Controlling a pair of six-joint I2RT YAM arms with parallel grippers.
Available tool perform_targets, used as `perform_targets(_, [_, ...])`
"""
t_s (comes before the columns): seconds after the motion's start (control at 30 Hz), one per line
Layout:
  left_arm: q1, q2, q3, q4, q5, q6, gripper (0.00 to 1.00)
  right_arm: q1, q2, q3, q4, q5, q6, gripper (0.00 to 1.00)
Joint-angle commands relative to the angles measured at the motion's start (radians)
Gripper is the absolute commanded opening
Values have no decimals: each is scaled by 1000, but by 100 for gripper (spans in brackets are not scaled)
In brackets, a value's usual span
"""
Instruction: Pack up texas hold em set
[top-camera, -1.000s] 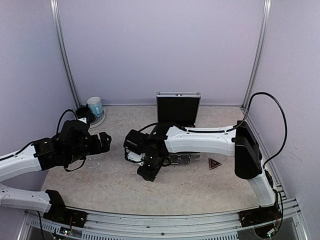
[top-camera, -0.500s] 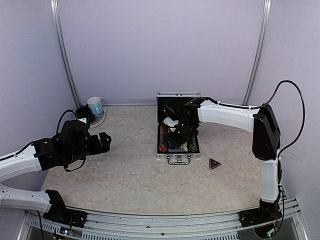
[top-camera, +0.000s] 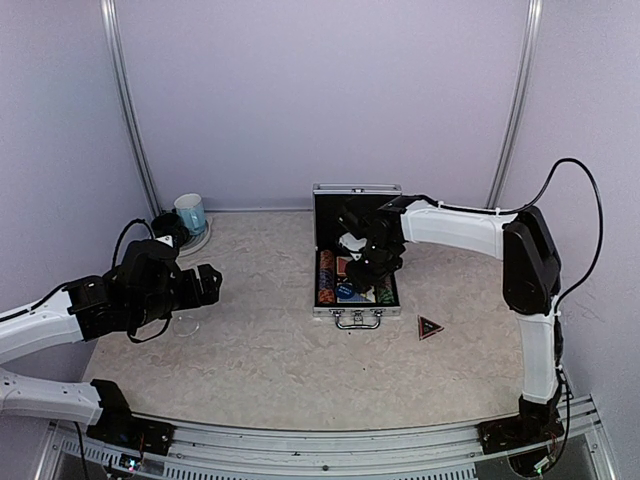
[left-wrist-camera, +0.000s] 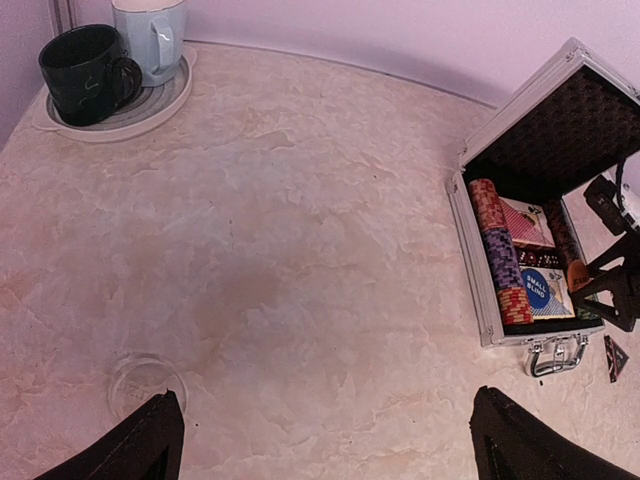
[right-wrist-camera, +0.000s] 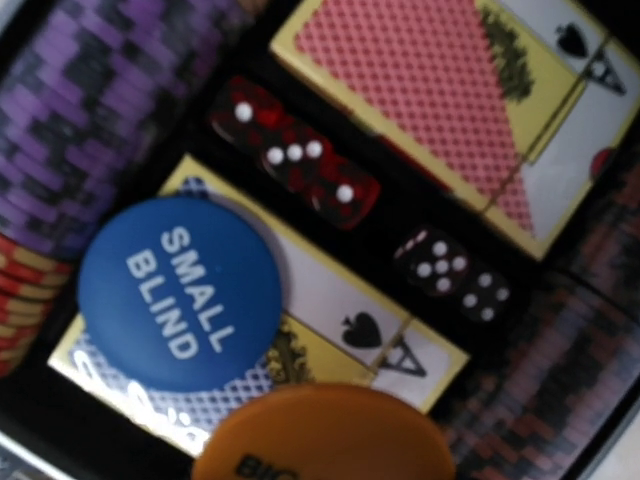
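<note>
Left arm (top-camera: 35, 335) and right arm (top-camera: 455, 228): white link covers, black joint housings. A black cable (top-camera: 575, 161) loops off the right arm. Left end effector (left-wrist-camera: 325, 420) fingers (left-wrist-camera: 135, 445): black.

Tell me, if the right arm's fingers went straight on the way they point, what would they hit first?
Probably the blue-backed card deck, which is closest under the right arm's fingers inside the open silver aluminium case, under the blue round button. Depth is hard to judge.
</note>
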Motion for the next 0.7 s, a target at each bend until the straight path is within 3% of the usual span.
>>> perform_targets(0.0, [11, -8, 1, 22, 8, 13, 99, -10, 28, -27, 9, 5, 7, 50])
perform_targets(0.67, [12, -7, 4, 21, 14, 13, 99, -28, 65, -23, 33, 28, -5, 53])
